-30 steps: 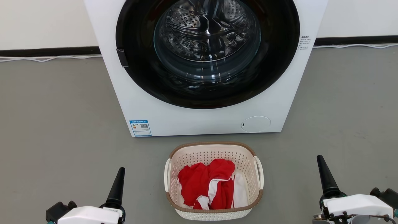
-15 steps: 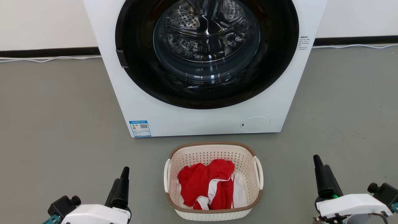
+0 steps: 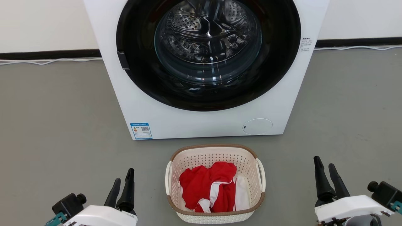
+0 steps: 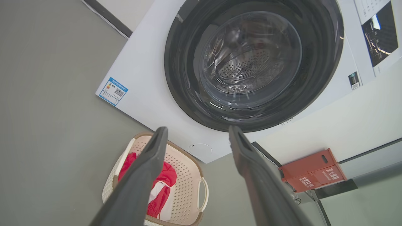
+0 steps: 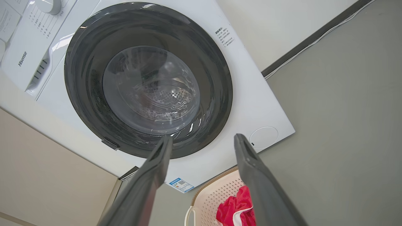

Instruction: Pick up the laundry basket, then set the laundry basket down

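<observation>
A grey floor [image 3: 56,119] spreads across the head view. On it a white washing machine [image 3: 201,125] stands against the wall, its round glass door set in a dark ring [image 3: 276,69]. Just in front of the machine's base, roughly centred, the laundry basket [image 3: 216,146] sits upright on the floor, a narrow strip of grey between the two. The left gripper [image 3: 124,175] hangs at the lower left, well apart from the basket's left handle [image 3: 167,179], with bare floor between them. Its two dark fingers stand parted with nothing held. The right gripper [image 3: 323,161] is at the lower right, with a wider stretch of floor between it and the right handle [image 3: 262,175], its fingers likewise spread and empty. Neither gripper touches the basket. In the left wrist view the basket lies low and to the left, partly behind one finger [image 4: 141,179], while the gap between the fingers looks onto the machine's lower front. In the right wrist view the basket's far rim shows at the bottom edge, between the fingers and partly behind one finger [image 5: 260,188]. A crumpled red and white garment [image 3: 204,185] lies inside the basket. A small blue label [image 3: 141,130] is stuck on the machine's lower corner.
</observation>
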Controlling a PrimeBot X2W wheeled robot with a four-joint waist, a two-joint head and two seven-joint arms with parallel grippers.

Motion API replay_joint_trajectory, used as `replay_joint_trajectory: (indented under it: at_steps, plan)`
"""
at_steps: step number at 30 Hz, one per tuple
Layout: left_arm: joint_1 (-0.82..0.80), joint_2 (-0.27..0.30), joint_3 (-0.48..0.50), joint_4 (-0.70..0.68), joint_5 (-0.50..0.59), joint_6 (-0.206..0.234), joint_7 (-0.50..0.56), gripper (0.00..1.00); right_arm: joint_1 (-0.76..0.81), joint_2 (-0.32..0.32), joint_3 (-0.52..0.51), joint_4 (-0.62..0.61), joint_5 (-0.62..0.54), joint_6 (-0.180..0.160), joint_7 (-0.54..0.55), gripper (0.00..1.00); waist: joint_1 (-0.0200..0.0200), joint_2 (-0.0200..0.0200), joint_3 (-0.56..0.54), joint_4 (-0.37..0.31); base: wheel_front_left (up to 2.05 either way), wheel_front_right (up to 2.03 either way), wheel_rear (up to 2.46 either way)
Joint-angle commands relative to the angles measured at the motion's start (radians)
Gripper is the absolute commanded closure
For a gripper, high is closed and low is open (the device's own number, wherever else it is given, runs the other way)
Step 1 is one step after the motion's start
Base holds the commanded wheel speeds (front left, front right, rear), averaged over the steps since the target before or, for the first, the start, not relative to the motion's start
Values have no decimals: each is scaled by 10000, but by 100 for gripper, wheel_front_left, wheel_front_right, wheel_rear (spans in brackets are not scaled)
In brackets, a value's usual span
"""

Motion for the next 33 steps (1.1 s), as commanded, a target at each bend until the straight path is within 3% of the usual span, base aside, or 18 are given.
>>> replay_joint_trajectory:
  at_steps: [1, 33]
  plan:
    - [-480, 93, 111, -266, 296, -59, -157, 0, -129, -146, 153, -250, -346, 43, -175, 0, -1, 0, -2, -3, 0, 0, 0]
    - [-488, 126, -114, -429, 4461, -32, -1094, 0, -51, -220, 412, 87, -4203, 63, -1106, 0, -1, 0, -85, -49, 0, 0, 0]
